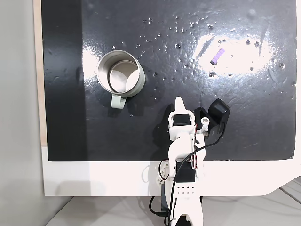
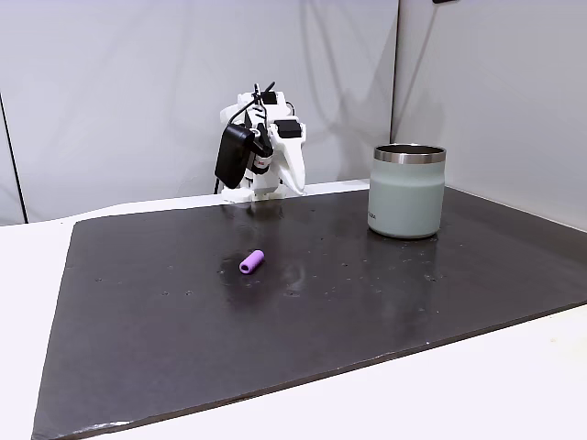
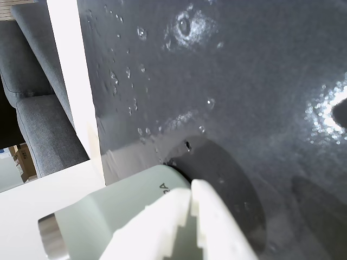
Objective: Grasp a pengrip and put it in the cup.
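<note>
Wrist view: cup (image 3: 108, 216), lettering unreadable.

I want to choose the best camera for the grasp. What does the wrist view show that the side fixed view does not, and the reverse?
Wrist view: the hand up close, fingers together, and grey cushions beyond the mat's edge. Side fixed view: the pengrip lying on the mat, apart from the cup, and the whole folded arm behind. Both: the cup and the black mat.
</note>
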You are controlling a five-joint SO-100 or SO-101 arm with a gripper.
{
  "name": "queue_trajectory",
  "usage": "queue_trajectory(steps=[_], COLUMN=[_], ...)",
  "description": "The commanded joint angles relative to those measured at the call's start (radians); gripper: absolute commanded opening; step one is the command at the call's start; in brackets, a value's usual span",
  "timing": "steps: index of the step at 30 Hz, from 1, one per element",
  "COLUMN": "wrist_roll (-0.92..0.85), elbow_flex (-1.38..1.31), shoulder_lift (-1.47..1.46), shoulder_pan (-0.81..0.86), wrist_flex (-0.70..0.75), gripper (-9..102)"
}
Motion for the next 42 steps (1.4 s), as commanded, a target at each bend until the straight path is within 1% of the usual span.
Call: queue_trajectory(steps=[1, 16, 24, 31, 34, 39, 42], wrist_roll=[0.018, 0.018, 0.040, 0.040, 0.051, 0.126, 0.161], elbow_flex=[-0.003, -0.003, -0.015, -0.078, -0.141, -0.334, -0.420], shoulder_lift=[0.011, 0.011, 0.011, 0.000, -0.094, -0.451, -0.600], shoulder_pan=[0.008, 0.008, 0.095, 0.130, 0.144, 0.172, 0.175], wrist_flex=[-0.035, -0.035, -0.021, 0.002, -0.006, -0.044, -0.063], gripper=[0, 0, 0, 0, 0, 0, 0])
